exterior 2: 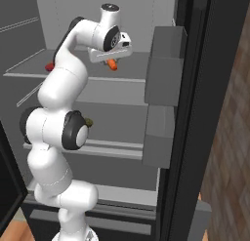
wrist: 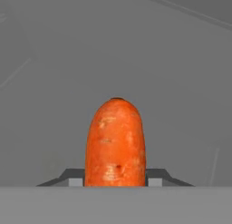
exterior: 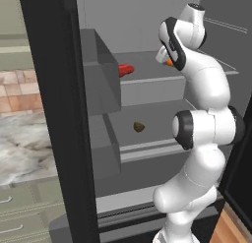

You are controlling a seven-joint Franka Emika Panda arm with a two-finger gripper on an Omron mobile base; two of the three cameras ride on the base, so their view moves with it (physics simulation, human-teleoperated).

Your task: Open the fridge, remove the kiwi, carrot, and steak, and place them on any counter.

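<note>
carrot (wrist: 115, 143) sits squarely between the two dark fingertips (wrist: 72, 177) in the hand view, both pads pressed against its flanks, so the gripper (exterior 2: 113, 63) looks closed about a third of the way onto it, up at the fridge's (exterior: 54, 114) upper shelf. whether the pinch is already firm i cannot tell. i'd judge the wise thing is to let the squeeze settle, lift straight off the shelf a touch, then draw back out between the open doors without brushing the dark door bins (exterior 2: 166, 69).

carrot is a blunt, rounded orange stub with faint pitted skin, likely to roll if held off-centre. steak (exterior: 125, 69) lies on that same shelf, toward the fridge's left side, a lumpy red chunk. kiwi (exterior: 139, 126) is a small olive-brown lump one shelf lower. fridge interior is smooth matte grey, its frame glossy black.
</note>
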